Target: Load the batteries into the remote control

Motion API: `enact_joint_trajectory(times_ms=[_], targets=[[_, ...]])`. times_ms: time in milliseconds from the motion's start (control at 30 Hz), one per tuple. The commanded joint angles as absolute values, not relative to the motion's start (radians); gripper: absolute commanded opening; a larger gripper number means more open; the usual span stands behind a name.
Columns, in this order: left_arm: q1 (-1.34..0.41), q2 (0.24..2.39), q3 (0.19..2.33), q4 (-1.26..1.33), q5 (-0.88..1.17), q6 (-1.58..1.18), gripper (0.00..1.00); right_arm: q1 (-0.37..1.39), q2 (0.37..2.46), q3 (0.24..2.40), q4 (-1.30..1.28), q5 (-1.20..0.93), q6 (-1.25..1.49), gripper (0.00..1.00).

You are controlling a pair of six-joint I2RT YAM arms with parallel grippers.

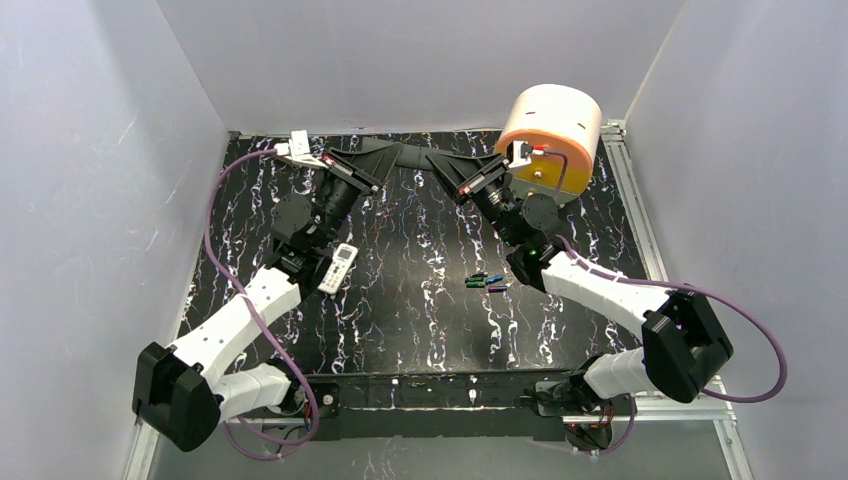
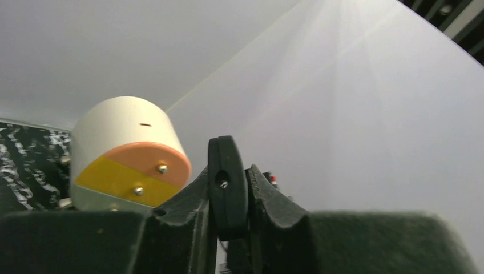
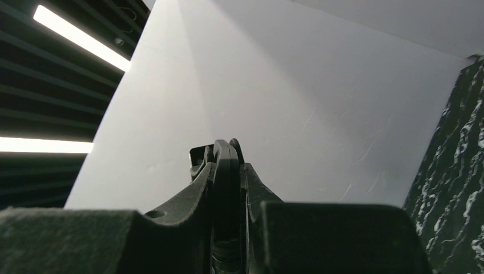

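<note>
So right now neither arm is on the actual job. Both are stretched to the far middle of the surface point(image 1: 420, 330), tips meeting nose to nose. The left tool point(image 2: 228, 171) has its fingers squeezed onto a thin black strip point(image 2: 227, 200), seen edge-on between them. The right tool point(image 3: 227, 165) looks the same from its own wrist camera, pinched shut on a flat black edge (I'm reading that as the other end of the same strip, but the top view is too dark there to be sure). The remote control point(image 1: 340, 267) is lying flat on the surface on the left, right beside the left arm's forearm, with nothing gripping it. The batteries point(image 1: 486, 281) sit in a loose little cluster near the middle, just beside the right arm's wrist, green and blue ones mixed. The big white and orange drum point(image 1: 550, 130) is parked in the far right corner, out of the way. My read: loading hasn't started yet. Next, the strip needs to go down somewhere, then one tool has to steady the remote while the other picks out a single battery. They're tiny and round, so they'll probably roll if nudged.
</note>
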State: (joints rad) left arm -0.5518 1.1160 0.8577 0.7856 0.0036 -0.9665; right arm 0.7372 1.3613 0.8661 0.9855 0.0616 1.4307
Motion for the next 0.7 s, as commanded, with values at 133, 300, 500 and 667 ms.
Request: enact_joint_trajectory(times_ms=[133,300,500,667], targets=[[-0.556,1.090,0.845,0.870,-0.053,-0.991,0.00,0.733,1.355,0.778,1.042,0.087,1.421,0.05],[-0.522,1.093,0.914,0.735,0.041,-1.045,0.00,0.717,1.280,0.731,0.914,0.121,1.409,0.54],[-0.412,1.134,0.977,0.630,0.238,-1.183,0.00,0.683,1.191,0.696,0.794,0.113,1.362,0.80],[-0.372,1.152,0.975,0.561,0.318,-1.218,0.00,0.660,1.190,0.720,0.765,0.030,1.335,0.81]])
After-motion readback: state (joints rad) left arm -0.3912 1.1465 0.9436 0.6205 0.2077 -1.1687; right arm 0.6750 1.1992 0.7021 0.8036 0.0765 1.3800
